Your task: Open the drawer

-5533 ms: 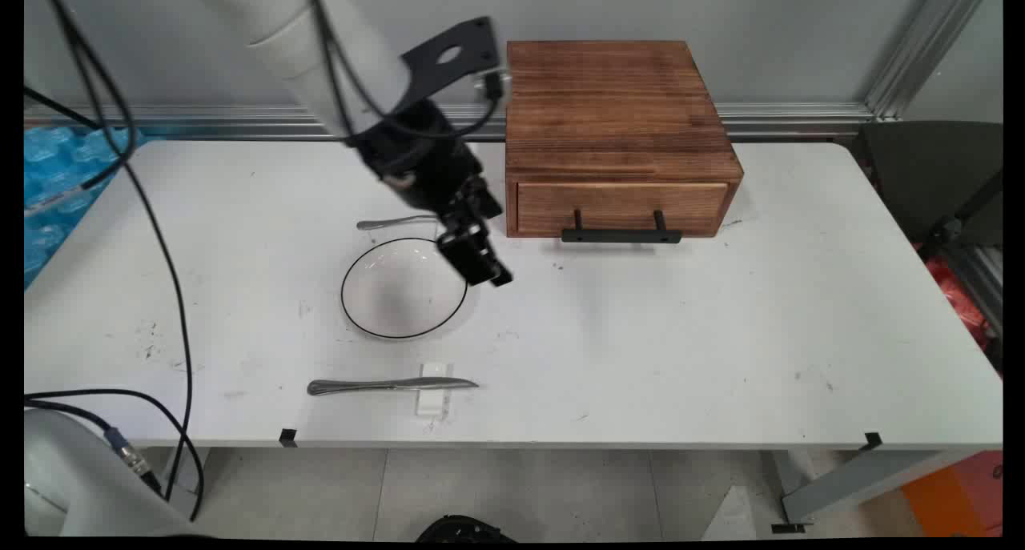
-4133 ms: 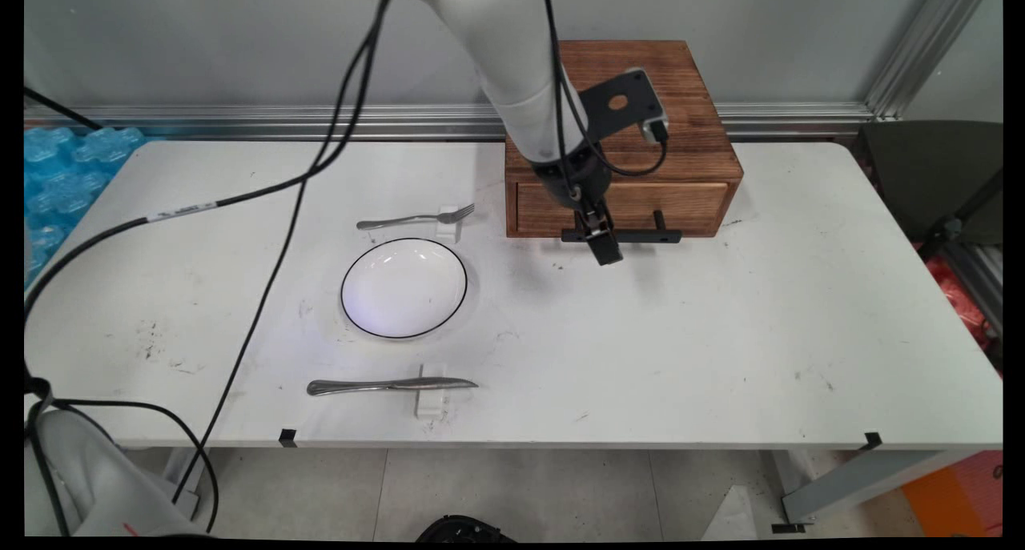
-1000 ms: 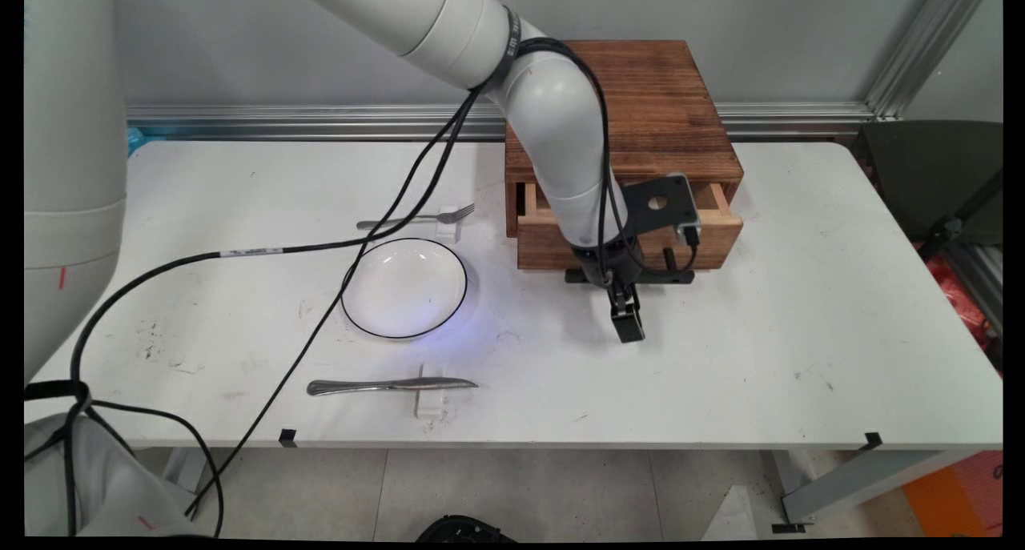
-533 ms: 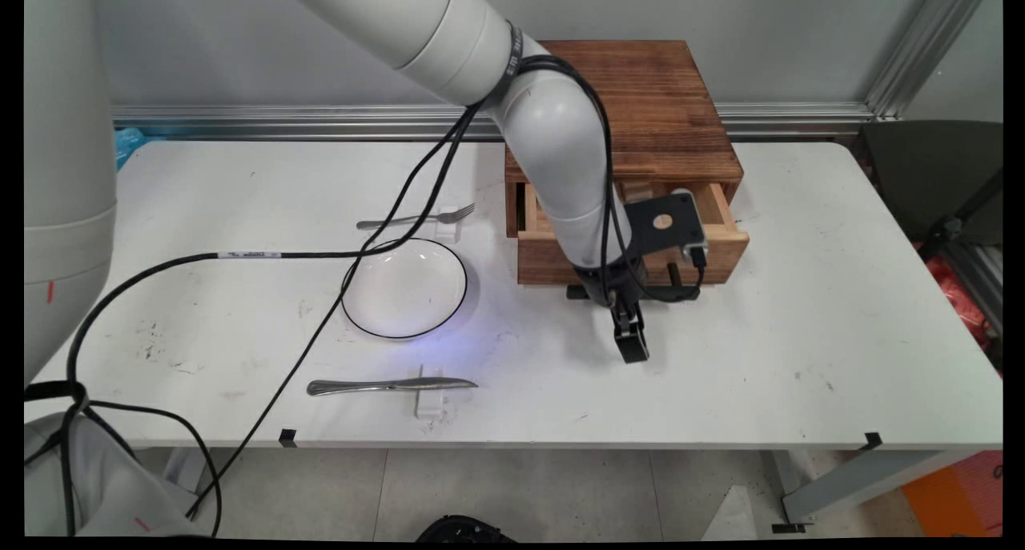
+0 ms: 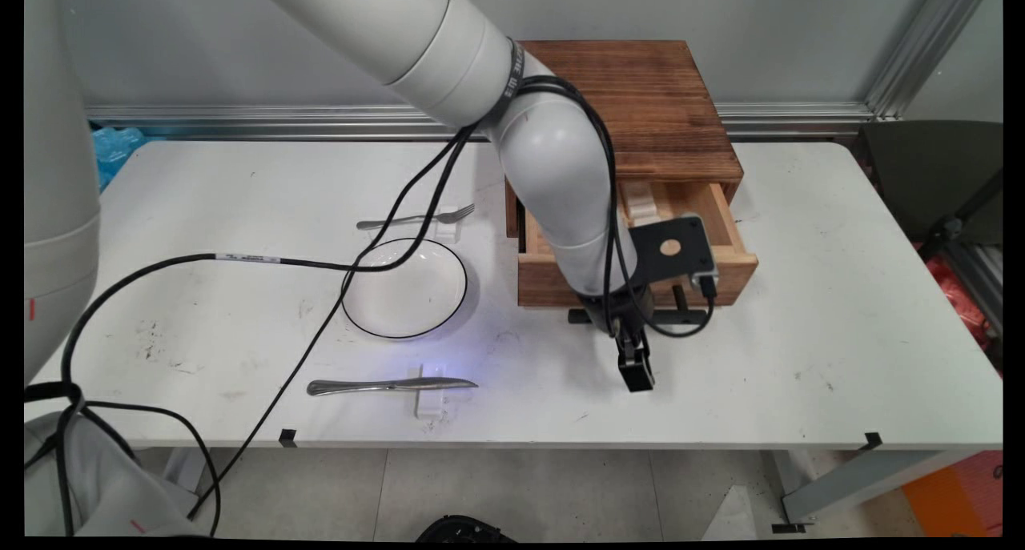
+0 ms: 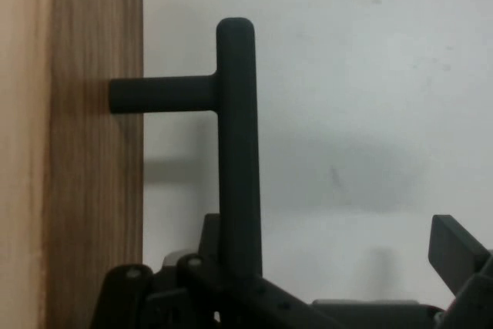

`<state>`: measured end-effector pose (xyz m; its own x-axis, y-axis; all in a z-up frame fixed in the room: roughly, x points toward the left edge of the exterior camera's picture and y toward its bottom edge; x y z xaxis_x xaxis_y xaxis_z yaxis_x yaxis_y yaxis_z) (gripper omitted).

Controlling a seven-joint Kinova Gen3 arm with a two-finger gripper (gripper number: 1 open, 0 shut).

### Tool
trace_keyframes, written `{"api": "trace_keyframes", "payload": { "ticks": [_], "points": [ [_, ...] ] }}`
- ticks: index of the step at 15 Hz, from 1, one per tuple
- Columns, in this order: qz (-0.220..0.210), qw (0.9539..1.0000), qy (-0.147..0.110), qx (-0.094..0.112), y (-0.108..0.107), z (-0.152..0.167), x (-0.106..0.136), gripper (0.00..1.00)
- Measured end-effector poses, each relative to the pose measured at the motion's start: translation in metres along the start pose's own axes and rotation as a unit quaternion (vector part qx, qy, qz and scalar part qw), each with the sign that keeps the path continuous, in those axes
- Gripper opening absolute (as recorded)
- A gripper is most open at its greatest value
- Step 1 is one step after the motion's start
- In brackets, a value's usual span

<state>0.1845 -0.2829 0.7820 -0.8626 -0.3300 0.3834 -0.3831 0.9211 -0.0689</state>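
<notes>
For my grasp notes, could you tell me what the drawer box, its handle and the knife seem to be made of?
Drawer box: wood, dark brown stain, clear grain lines; the open drawer's inside looks paler and unstained. Handle: matte black round bar on a post, probably painted metal, possibly plastic. Knife: shiny grey with bright glints, apparently polished steel.

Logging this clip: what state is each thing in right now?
Drawer: partly open.
Handle: inside the gripper.
Gripper: open, around the handle.
Plate: empty, upright.
Fork: lying behind the plate.
Knife: lying in front of the plate.
</notes>
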Motion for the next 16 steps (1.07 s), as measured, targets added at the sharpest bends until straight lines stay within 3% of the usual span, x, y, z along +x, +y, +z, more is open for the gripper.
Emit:
{"api": "trace_keyframes", "payload": {
  "ticks": [16],
  "points": [
    [0.006,0.9999,-0.003,-0.015,0.081,-0.007,0.002,1.00]
  ]
}}
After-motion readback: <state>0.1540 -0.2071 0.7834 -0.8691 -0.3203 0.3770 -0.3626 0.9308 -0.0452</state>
